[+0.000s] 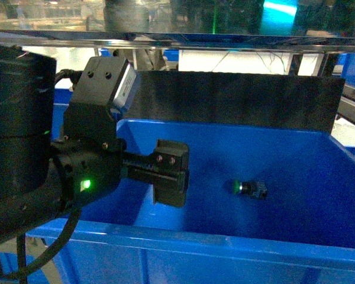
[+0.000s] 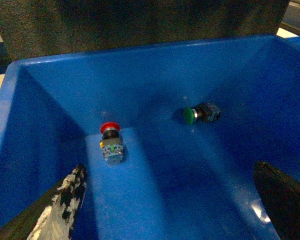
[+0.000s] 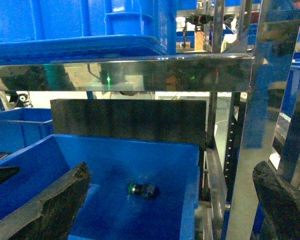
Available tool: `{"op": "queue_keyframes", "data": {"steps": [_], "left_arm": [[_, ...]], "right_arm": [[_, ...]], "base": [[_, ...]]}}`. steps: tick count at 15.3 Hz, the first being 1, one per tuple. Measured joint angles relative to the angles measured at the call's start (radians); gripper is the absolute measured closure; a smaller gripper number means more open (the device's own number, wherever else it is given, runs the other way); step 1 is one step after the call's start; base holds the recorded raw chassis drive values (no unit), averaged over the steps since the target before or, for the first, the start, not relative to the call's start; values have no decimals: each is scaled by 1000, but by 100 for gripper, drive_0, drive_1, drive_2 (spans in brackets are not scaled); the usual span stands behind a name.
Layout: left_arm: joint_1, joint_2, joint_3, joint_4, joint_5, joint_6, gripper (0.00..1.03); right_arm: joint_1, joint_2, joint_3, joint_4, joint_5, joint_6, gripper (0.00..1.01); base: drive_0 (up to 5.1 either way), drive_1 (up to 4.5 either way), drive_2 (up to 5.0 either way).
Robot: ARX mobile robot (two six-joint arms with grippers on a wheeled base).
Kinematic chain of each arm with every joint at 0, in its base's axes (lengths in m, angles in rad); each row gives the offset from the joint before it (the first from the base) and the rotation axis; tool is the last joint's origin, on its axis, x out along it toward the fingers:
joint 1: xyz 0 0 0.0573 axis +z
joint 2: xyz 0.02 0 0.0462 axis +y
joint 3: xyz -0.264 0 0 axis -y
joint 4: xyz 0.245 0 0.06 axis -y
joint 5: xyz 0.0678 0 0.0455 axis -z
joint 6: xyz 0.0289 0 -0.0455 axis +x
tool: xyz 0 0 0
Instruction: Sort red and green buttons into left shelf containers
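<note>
Head view: left gripper (image 1: 170, 173) hangs over the near-left part of a big blue bin (image 1: 225, 239), arm body with a lit green LED (image 1: 85, 184) at frame left. Its fingers are apart, nothing between them; in the left wrist view one finger (image 2: 65, 200) sits at lower left and the other at lower right, with bare bin floor between.

Green button (image 1: 248, 189) lies on its side on the bin floor, right of center, cap pointing left in the head view. Same green button (image 2: 200, 113) in the left wrist view sits toward the far wall, cap to the left, dark block body to the right. Also visible from the right wrist camera, green button (image 3: 142, 190) on the floor of the blue bin (image 3: 185, 150).

Red button (image 2: 111, 142) stands in the same bin near the left wall, red mushroom cap toward the far wall, grey block body nearer the camera. Well apart from the green one. In the head view the left gripper hides it.

Right gripper (image 3: 170, 200) is outside the bin, in front of the shelf rail (image 3: 140, 72); its fingers are spread wide at both lower corners of the frame, holding nothing. A dark panel (image 1: 236, 100) stands behind the bin.
</note>
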Motion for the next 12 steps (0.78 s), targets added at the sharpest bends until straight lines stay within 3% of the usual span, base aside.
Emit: {"op": "queue_keyframes", "data": {"steps": [4,5,7,8,12], "left_arm": [[-43,-122,-137,106,-58,-7,5],[-52,-182,-169,126,-98,-25,5],[-111,-312,-216,143,-187,-18,5],[-131,-386,-252,111,-217,-18,5],[-193,-797,-324,-135,-428,-48,5]], "right_arm": [[0,0,0,0,0,0,3],[0,0,0,0,0,0,3],[0,0,0,0,0,0,3],[0,0,0,0,0,0,3],[0,0,0,0,0,0,3]], "base": [[0,0,0],[0,0,0],[0,0,0],[0,0,0],[0,0,0]]}}
